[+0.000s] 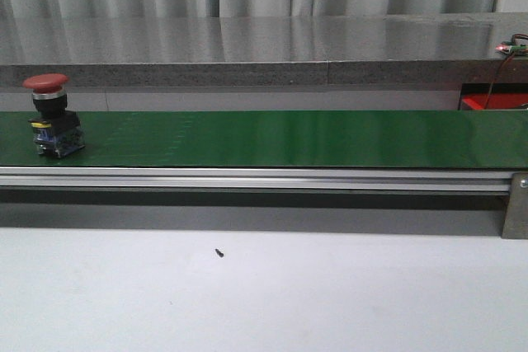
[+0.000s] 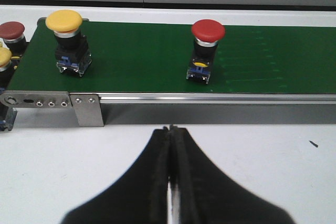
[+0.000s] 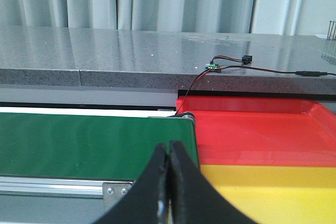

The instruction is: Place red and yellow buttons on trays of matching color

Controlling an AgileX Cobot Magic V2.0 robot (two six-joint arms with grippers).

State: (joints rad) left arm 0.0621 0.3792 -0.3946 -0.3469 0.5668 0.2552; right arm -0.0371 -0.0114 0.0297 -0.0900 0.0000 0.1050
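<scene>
A red button stands upright at the left end of the green conveyor belt.

Red button upright on belt's left end.

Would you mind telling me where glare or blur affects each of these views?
Front view: soft sheen on the green belt, red button sharp. Left wrist view: left gripper blurred, buttons clear. Right wrist view: glare streaks on the red tray and grey counter; right gripper soft.
</scene>
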